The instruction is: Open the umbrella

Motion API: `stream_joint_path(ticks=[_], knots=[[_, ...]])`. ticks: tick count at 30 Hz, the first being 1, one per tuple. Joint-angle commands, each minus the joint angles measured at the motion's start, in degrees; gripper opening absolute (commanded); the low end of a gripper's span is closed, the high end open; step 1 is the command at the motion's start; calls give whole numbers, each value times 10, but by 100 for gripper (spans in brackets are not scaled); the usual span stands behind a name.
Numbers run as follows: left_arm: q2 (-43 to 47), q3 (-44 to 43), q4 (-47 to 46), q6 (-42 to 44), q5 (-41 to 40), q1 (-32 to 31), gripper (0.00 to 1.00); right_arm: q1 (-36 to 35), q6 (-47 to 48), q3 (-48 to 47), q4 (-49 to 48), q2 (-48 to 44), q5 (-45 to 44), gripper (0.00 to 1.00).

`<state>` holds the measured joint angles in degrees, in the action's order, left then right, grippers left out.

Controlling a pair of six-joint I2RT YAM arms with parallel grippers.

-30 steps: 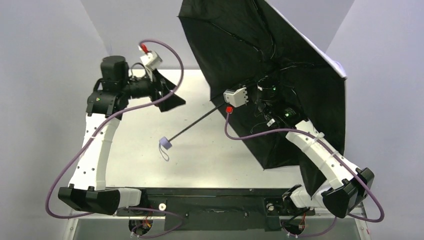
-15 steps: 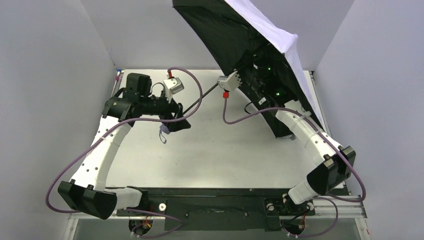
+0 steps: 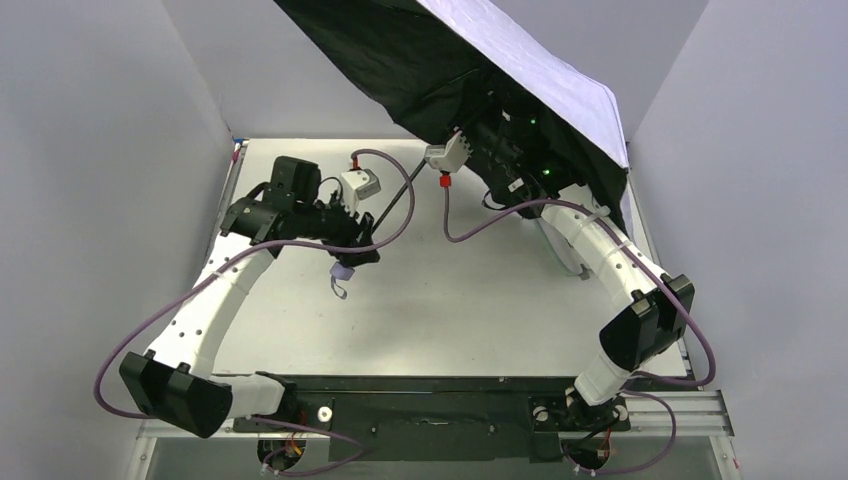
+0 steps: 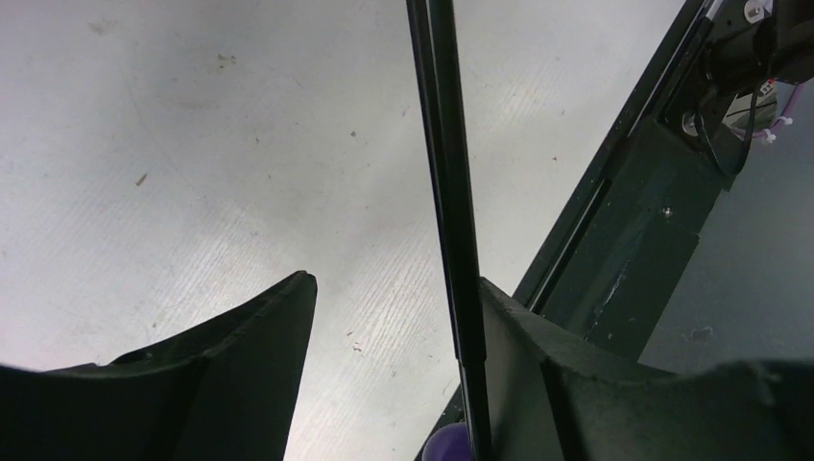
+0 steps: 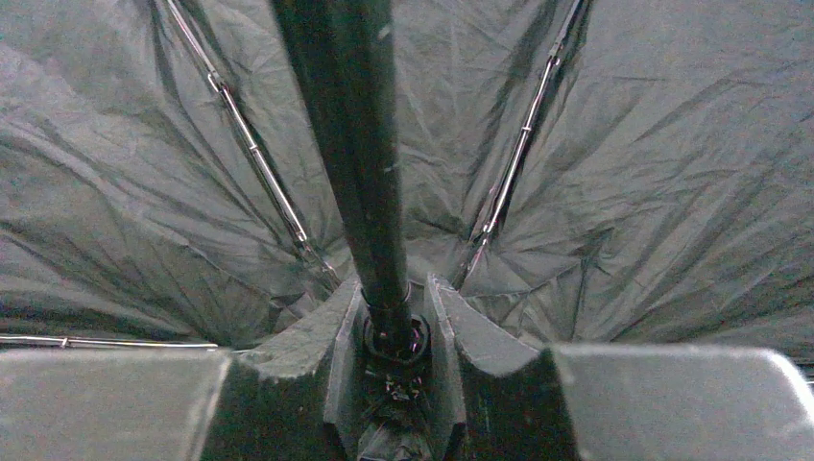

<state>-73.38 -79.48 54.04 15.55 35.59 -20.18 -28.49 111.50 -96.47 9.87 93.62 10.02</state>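
Umbrella (image 3: 520, 60) spread open, tilted. Right gripper (image 5: 394, 281) clamped on its shaft (image 4: 446, 192). Left gripper (image 4: 398, 283) fingers wide apart, shaft passing between, ungripped.

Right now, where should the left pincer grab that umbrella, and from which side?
Probably the thin black shaft just above the lavender handle, from the side, one finger either side. It is slim, straight and bare there, and lies inside the open left pincer.
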Motion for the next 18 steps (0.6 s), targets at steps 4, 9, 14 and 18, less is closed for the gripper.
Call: stream_joint_path(ticks=[4, 9, 14, 18], knots=[[-20, 6, 24, -11, 23, -23, 39, 13, 6, 13, -104, -48, 2, 0], [-10, 4, 57, 8, 73, -40, 19, 50, 18, 41, -154, -60, -12, 0], [-8, 4, 77, 8, 78, -55, 17, 81, 18, 56, -188, -73, -21, 0], [-10, 6, 78, -5, 84, -56, 12, 100, 16, 68, -191, -86, -21, 4]])
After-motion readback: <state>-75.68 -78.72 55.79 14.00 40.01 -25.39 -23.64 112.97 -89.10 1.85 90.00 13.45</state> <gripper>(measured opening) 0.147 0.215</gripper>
